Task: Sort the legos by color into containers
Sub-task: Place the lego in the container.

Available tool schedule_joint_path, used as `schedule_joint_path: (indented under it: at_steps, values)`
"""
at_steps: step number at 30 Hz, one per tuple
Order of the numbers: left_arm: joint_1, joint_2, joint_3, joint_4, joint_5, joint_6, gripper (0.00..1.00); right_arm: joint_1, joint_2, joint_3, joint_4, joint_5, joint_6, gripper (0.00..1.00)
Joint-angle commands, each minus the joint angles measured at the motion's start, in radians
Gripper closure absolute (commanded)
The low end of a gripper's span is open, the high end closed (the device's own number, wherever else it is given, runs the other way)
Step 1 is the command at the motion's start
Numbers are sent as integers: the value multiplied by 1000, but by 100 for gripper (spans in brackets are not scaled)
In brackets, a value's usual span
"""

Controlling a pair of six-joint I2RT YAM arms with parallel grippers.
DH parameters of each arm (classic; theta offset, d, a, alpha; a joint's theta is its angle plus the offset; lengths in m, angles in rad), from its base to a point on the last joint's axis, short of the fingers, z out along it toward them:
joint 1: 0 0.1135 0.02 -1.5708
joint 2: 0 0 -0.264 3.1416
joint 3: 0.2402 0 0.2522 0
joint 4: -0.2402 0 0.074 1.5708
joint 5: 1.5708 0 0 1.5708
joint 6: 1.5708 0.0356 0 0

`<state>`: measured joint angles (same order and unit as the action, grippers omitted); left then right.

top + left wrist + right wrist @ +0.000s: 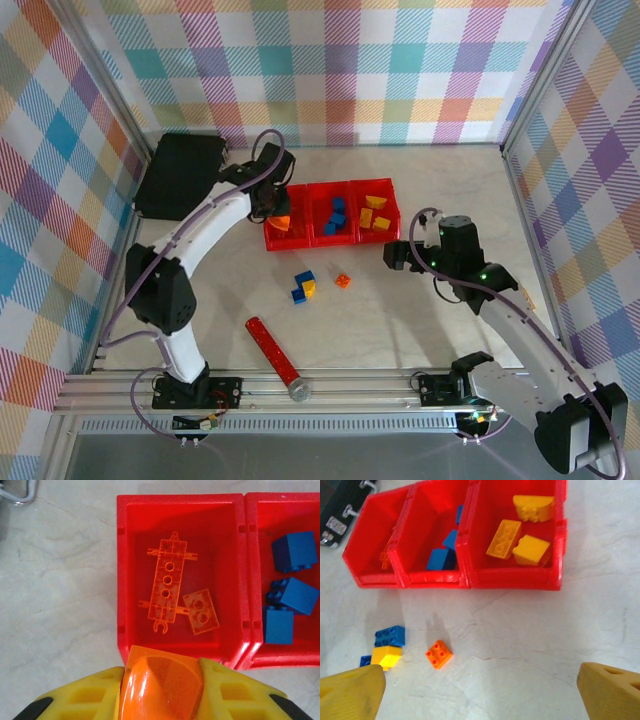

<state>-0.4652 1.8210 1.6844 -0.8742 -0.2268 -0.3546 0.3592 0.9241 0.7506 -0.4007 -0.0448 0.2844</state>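
Clamped in your left gripper (162,700), a glossy orange curved plastic brick (161,677) hung at the near rim of the red plastic bin (122,580) w/ flat orange plates (167,585), matching colour; right gripper (480,690) gaped wide, empty.

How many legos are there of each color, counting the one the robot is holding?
Orange legos: 4, counting the arch in the left tool
Blue legos: 5
Yellow legos: 4
Total: 13
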Motion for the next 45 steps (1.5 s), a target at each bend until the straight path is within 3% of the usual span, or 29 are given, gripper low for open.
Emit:
schedule_joint_path:
  at_steps: [1,10,20,24,26,36,42,45]
  values:
    - [19,70,86,3,49,65,78,-8,-39,3,-9,95,-17,1]
    - [56,219,212,-18,147,152,78,-10,-94,-29,-8,166,-53,1]
    - [88,343,313,-54,196,161,69,-12,-118,-48,-10,164,-59,1]
    - [89,353,316,-41,203,172,54,-12,-120,-49,-7,165,-57,1]
    - [89,345,311,-31,188,170,34,-14,-119,-48,-7,165,-54,1]
    - [91,129,142,111,211,159,1,-14,-121,-33,-32,140,6,1]
    - [84,-115,-128,277,307,98,0,-14,-125,12,-96,143,36,1]
    - [39,-224,-250,319,340,116,0,-16,-156,19,-114,164,44,1]
